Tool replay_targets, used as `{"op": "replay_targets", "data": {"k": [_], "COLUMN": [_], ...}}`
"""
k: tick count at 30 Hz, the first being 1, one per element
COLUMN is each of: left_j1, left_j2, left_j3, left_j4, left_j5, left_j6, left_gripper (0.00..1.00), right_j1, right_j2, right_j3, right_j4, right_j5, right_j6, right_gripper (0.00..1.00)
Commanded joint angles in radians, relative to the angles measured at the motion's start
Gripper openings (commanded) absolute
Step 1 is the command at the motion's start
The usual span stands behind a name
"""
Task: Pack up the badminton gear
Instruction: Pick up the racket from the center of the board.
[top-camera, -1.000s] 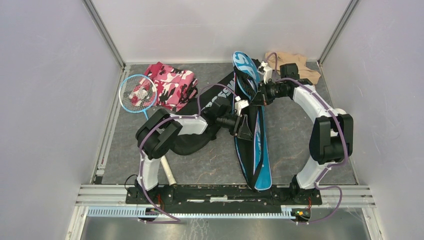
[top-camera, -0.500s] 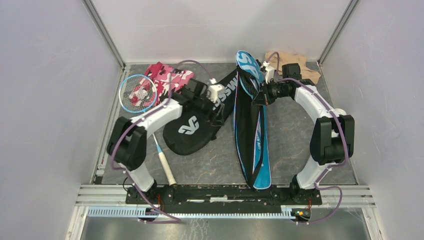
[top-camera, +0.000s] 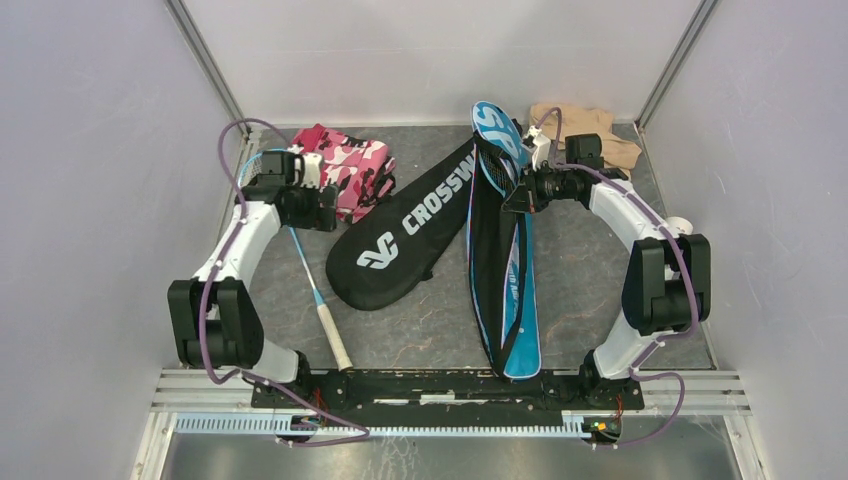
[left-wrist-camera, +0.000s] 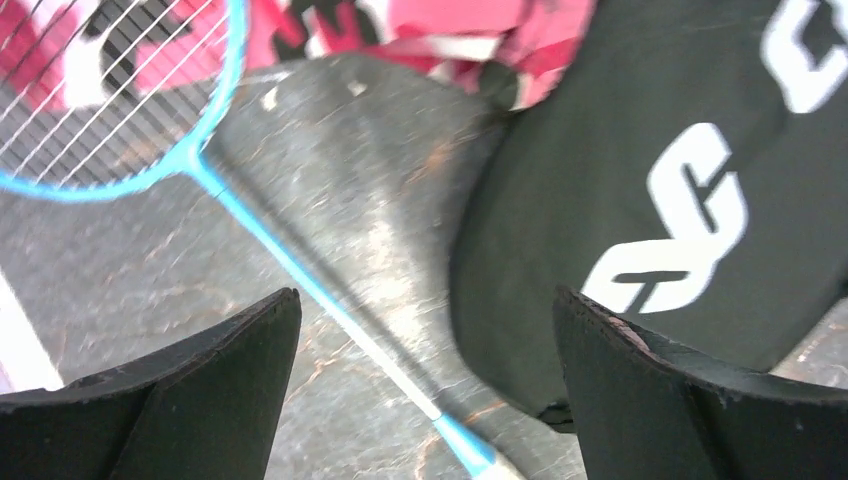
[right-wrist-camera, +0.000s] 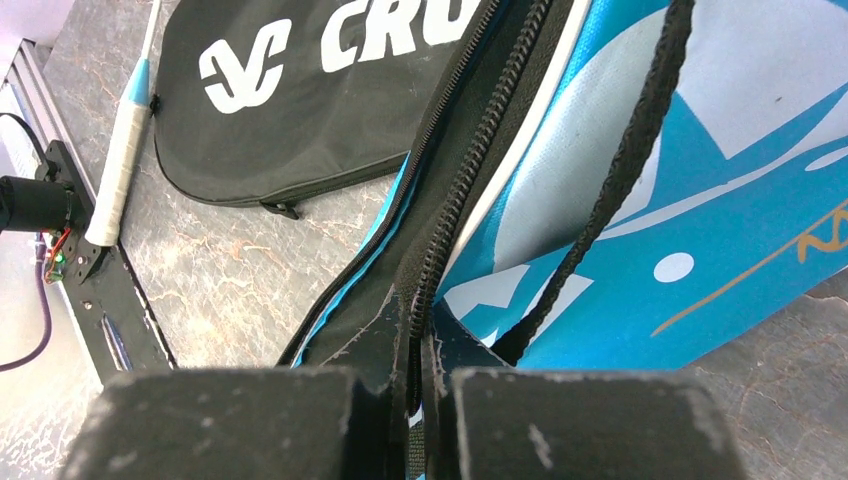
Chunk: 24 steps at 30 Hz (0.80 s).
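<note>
Top external: left gripper (top-camera: 322, 210), spread, swung from blue cover (top-camera: 520, 320) to over racket (top-camera: 335, 345), pickup likely next; right gripper (top-camera: 512, 198) pinches cover edge.

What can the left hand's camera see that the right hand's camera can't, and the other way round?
Only the left wrist view shows the strings of the racket, the pink camouflage cloth and the left gripper, open and holding nothing. Only the right wrist view shows the blue cover, its zipper edge pinched in the shut right gripper, and the racket's white grip. Both show the black cover with white lettering and the grey table.
</note>
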Motion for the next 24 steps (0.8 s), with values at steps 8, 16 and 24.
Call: {"op": "replay_targets", "data": {"k": [8, 16, 24], "left_j1": [0.220, 0.296, 0.304], "left_j2": [0.149, 0.236, 0.291], "left_j3": [0.013, 0.005, -0.035], "left_j4": [0.033, 0.103, 0.170], "left_j5": [0.001, 0.069, 0.111], "left_j6": [-0.010, -0.078, -0.147], "left_gripper": [0.81, 0.64, 0.54], "right_j1": [-0.002, -0.001, -0.002], "right_j2": [-0.065, -0.072, -0.079], "right_j3": [-0.025, -0.038, -0.046], "right_j4": [0.110, 0.113, 0.114], "right_j5": [-0.074, -0.084, -0.090], "right_j6": [0.009, 0.005, 0.006], "right_gripper": [0.00, 0.00, 0.00]}}
